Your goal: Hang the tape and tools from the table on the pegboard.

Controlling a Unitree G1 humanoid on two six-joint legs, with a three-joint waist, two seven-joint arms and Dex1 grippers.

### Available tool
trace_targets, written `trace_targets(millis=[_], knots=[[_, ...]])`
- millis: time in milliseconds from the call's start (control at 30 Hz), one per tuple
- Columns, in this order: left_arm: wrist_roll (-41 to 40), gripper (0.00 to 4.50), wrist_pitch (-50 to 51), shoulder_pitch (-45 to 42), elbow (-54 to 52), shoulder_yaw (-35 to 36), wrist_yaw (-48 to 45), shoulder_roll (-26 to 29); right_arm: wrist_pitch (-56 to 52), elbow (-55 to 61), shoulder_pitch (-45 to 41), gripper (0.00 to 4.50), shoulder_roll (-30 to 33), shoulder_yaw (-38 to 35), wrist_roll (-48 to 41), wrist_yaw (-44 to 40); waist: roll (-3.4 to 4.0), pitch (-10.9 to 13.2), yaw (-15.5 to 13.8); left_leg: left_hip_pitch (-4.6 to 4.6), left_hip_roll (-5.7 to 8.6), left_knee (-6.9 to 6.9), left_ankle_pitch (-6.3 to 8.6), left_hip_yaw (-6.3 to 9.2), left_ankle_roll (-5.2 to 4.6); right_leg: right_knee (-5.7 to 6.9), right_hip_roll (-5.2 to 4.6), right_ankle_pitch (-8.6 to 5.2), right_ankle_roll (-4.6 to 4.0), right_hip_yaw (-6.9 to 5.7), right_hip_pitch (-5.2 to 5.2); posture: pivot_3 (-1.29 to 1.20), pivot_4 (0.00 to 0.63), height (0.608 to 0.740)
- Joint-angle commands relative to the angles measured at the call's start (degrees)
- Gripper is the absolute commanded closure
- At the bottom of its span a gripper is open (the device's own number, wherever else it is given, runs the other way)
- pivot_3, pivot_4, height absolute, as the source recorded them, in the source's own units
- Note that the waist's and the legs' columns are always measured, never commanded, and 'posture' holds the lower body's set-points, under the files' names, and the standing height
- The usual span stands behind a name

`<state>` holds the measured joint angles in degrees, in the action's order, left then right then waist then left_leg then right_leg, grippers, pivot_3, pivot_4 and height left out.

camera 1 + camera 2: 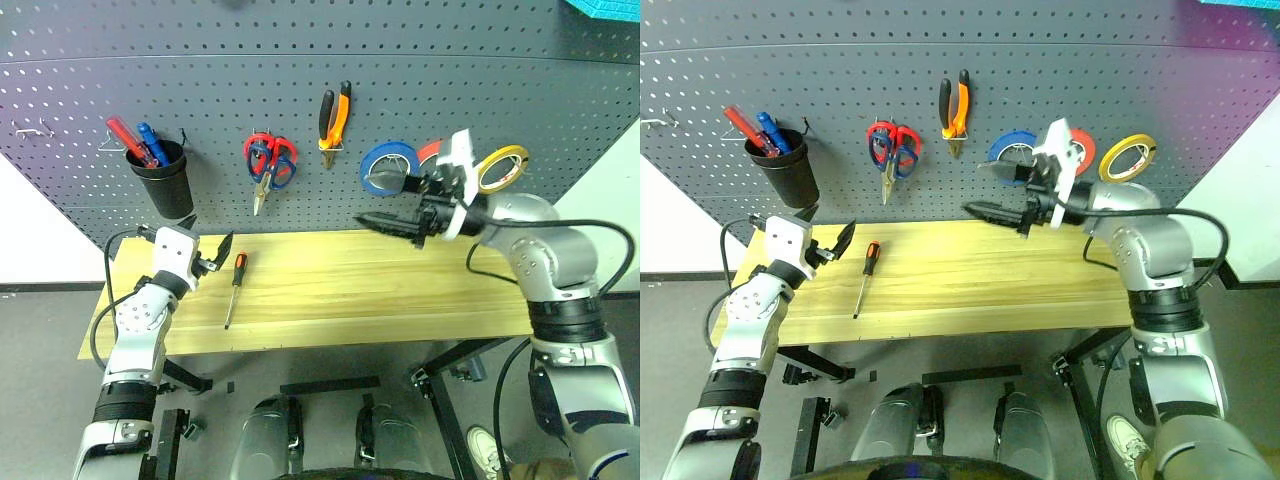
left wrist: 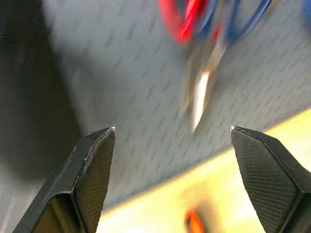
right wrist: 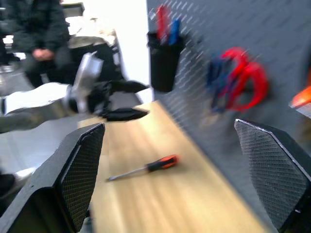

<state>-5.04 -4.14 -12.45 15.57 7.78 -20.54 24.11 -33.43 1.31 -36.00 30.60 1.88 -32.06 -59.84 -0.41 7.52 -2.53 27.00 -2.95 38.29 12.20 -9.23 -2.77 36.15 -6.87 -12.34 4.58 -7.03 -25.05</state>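
Observation:
The slim orange-and-black screwdriver [image 1: 234, 285] lies on the wooden table [image 1: 400, 290] toward its left end. My left gripper [image 1: 215, 255] hovers open and empty just left of its handle, over the table's back left corner. On the dark pegboard [image 1: 200, 70] hang the dark blue scissors [image 1: 282, 165] overlapping a red-handled pair, the orange-and-black pliers [image 1: 335, 118] and the blue tape [image 1: 385, 168]. Pointing left just in front of the blue tape, my right gripper [image 1: 387, 203] is open with nothing between its fingers.
A black cup [image 1: 162, 178] with red and blue handled tools hangs at the pegboard's left. A red-orange roll [image 1: 430, 152] and a yellow roll [image 1: 502, 168] hang right of the blue tape. A person in dark clothes [image 3: 34, 29] sits beyond the table's left end.

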Motion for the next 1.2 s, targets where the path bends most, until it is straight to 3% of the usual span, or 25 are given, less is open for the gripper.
trace_targets(millis=[33,300,533,800,1000,1100,1200], knots=[[2.67,0.57,17.40,-4.52,1.00,-0.83,5.30,0.06,0.43,0.22,-1.30,0.00,-0.99,0.85,0.31,-0.41,-0.01,0.05,-0.19,0.00,0.00,0.00,0.00,0.02,0.00,0.02,0.00,0.00,0.00,0.00,-0.02,0.15,0.139,0.740],[4.78,0.57,32.19,-12.91,7.36,-4.21,8.05,-3.36,1.27,-16.21,-7.17,0.00,-5.51,10.77,9.24,-2.35,-0.01,1.61,0.11,-0.36,-0.02,-0.07,0.03,0.04,-0.03,-0.01,-0.01,-0.12,-0.19,0.03,0.05,0.16,0.242,0.740],[6.46,0.57,42.79,-20.03,13.68,-8.30,9.76,-7.61,3.13,-24.49,-11.99,0.00,-10.80,10.81,12.69,-1.47,-0.02,4.71,0.12,-0.20,0.00,-0.10,-0.19,0.02,0.12,0.08,-0.06,-0.04,-0.04,0.07,0.08,0.14,0.297,0.740],[6.09,0.57,40.37,-27.93,28.61,-4.67,18.93,-11.26,2.87,-24.49,-11.04,0.00,-11.20,11.00,13.75,-2.32,-0.11,6.12,0.26,0.07,0.02,-0.10,-0.24,0.00,0.09,0.03,-0.12,-0.04,0.00,0.06,-0.15,0.12,0.304,0.740],[5.89,0.57,35.17,-31.36,38.41,-3.64,19.75,-11.04,2.56,-23.20,-9.88,0.00,-10.91,11.16,14.58,-2.11,-0.09,6.15,0.37,0.01,0.02,-0.14,-0.14,0.00,0.21,0.03,-0.18,-0.04,0.00,0.06,-0.16,0.10,0.289,0.740],[5.55,1.15,35.32,-32.12,40.36,-3.34,19.22,-11.04,3.26,-23.47,-10.01,0.00,-10.30,10.98,15.56,-2.15,-0.09,6.15,0.40,-0.02,0.02,-0.15,-0.08,0.00,0.16,0.03,-0.28,-0.04,0.00,0.06,-0.20,0.10,0.281,0.740],[5.44,2.13,37.57,-30.77,38.08,-3.86,18.10,-11.37,4.09,-24.25,-10.41,0.00,-9.70,10.71,16.37,-2.54,-0.09,6.15,0.46,-0.06,0.05,-0.17,-0.07,0.00,0.16,0.01,-0.35,-0.04,0.00,0.06,-0.30,0.09,0.266,0.740]])
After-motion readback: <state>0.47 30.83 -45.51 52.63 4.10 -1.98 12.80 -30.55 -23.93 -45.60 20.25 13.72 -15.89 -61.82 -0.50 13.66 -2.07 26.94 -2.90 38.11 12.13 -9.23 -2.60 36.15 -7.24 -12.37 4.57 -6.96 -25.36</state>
